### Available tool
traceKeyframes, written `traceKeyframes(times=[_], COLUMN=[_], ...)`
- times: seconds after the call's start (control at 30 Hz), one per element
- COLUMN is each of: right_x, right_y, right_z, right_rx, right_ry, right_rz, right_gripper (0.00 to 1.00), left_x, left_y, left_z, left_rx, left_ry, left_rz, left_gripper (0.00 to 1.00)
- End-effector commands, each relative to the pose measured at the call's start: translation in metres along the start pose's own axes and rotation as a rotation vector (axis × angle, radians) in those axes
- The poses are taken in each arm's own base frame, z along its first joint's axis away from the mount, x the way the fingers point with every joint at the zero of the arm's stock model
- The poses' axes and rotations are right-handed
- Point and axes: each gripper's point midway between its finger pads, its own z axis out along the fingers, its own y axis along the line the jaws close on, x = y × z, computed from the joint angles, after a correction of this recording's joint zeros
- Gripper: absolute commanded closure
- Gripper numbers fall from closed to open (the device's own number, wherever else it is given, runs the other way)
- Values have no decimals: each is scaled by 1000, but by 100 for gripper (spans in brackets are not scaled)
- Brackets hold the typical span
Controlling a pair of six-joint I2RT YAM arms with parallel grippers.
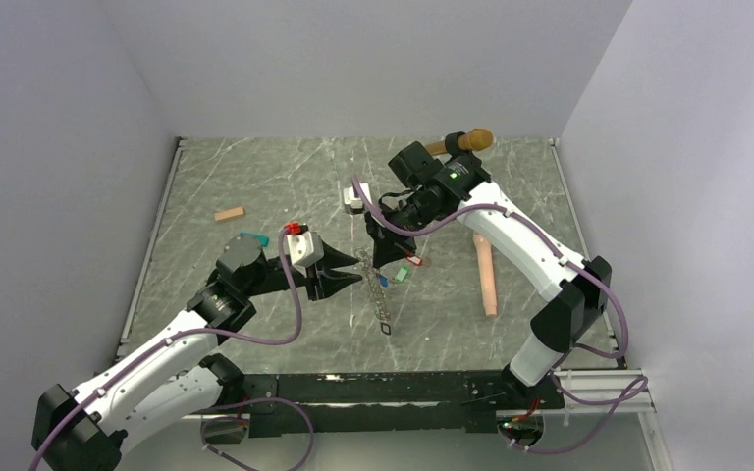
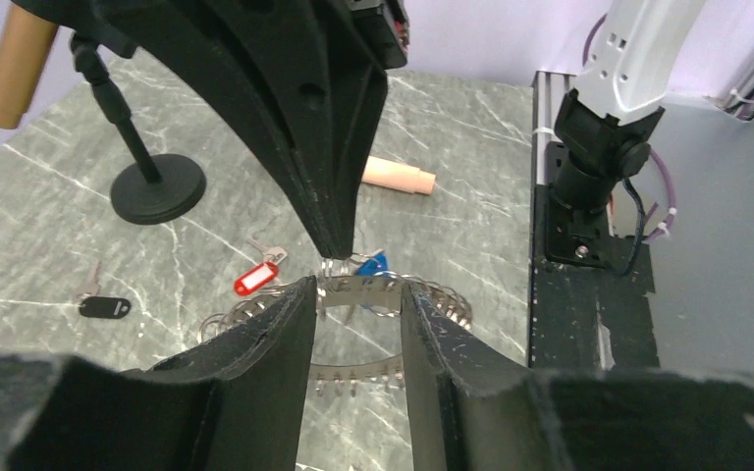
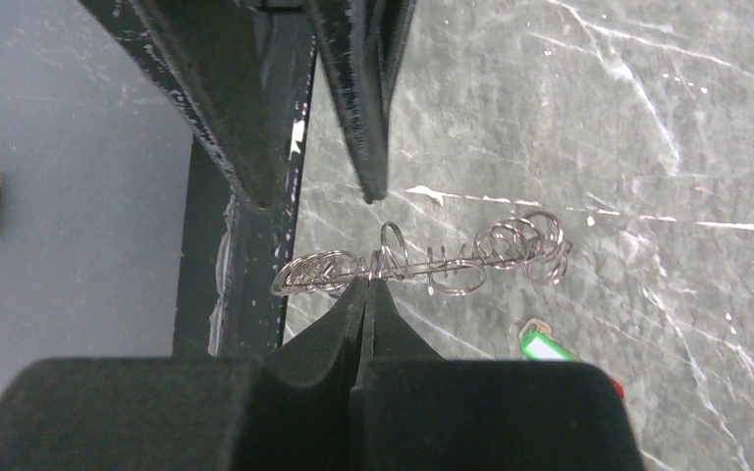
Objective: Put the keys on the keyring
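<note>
Your right gripper (image 3: 368, 287) has its jaws pressed together on the keyring (image 3: 452, 263), pinching a loop near the middle of the counter (image 1: 285, 177). Your left gripper (image 2: 358, 294) has its jaws apart, straddling the keyring from 9 o'clock in the top view. The green key (image 3: 547, 345), blue key (image 2: 375, 263) and red key (image 2: 255, 279) lie at its 3 o'clock.

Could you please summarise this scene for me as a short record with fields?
keyring: chain of wire loops held up above the table
right gripper: shut, tips pinching the keyring
left gripper: open, fingers straddling the keyring
red-tagged key: loose on the table, apart from the keyring
green-tagged key: loose on the table, near the keyring
blue-tagged key: right by the keyring; whether it is attached is unclear
</note>
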Motion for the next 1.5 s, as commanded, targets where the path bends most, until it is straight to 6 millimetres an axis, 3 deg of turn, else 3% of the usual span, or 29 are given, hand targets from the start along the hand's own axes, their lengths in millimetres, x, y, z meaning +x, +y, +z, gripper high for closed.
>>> traceKeyframes(times=[0.0,0.2,0.43,0.73,0.93,1.27,1.47], right_x=[2,12,9,6,7,5,5], right_y=[-1,-7,-6,-1,1,4,4], right_z=[-6,-6,-7,-8,-6,-4,-3], right_rx=[16,32,31,17,2,-15,-22], right_ry=[72,136,127,111,108,94,89], right_rz=[-7,20,16,17,22,19,19], right_gripper=[100,100,100,100,100,100,100], left_x=[0,6,33,35,32,26,28], left_y=[-6,-19,-11,4,4,2,2], left_z=[3,18,27,37,38,47,49], left_rx=[72,167,112,63,65,108,116], left_ry=[29,35,62,72,57,17,30], left_rz=[55,-48,-122,-120,-119,-141,-143], left_gripper=[60,73,63,52,51,59,71])
